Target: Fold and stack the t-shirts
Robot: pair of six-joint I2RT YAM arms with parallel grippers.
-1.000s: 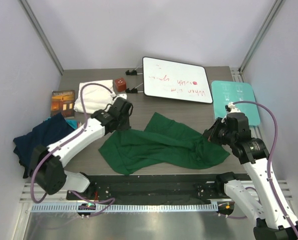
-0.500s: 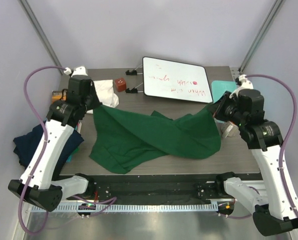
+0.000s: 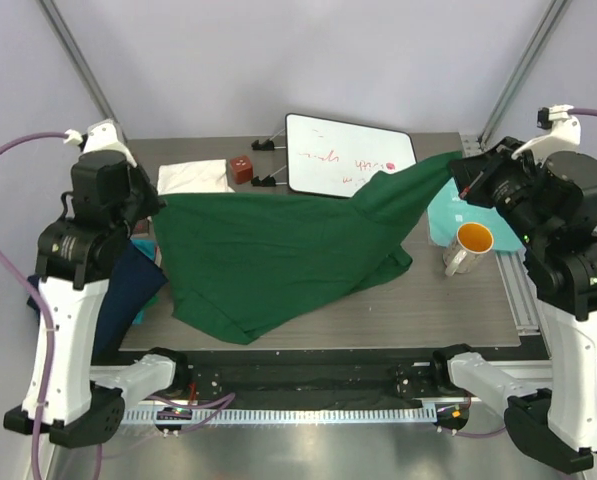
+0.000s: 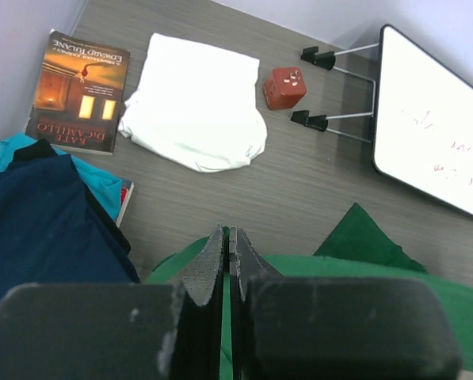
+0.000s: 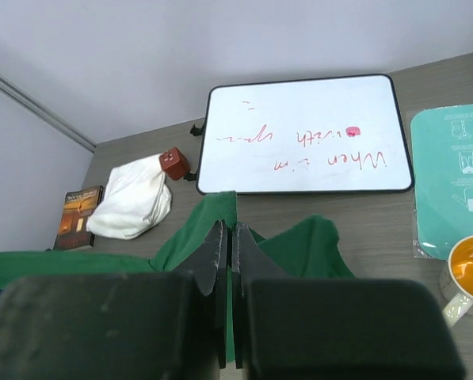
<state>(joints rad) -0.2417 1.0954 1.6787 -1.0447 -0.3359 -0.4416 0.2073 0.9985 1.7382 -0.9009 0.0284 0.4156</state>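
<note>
- Stretching the dark green t-shirt between them, both arms held it raised over the table, with its lower part resting near the front edge.
- The left gripper was pinched tight on one upper corner. The right gripper was pinched on the opposite corner, high beside the whiteboard.
- The navy t-shirt lay heaped at the left edge, and the cream-white t-shirt sat folded at the back.
- Doing this spread well likely called for lowering both hands level and together, cloth taut, so it landed flat and uncreased.
- The mug stood just beside the hanging right edge. A sweep could have tipped it, so the cloth was best set down to its left.
</note>
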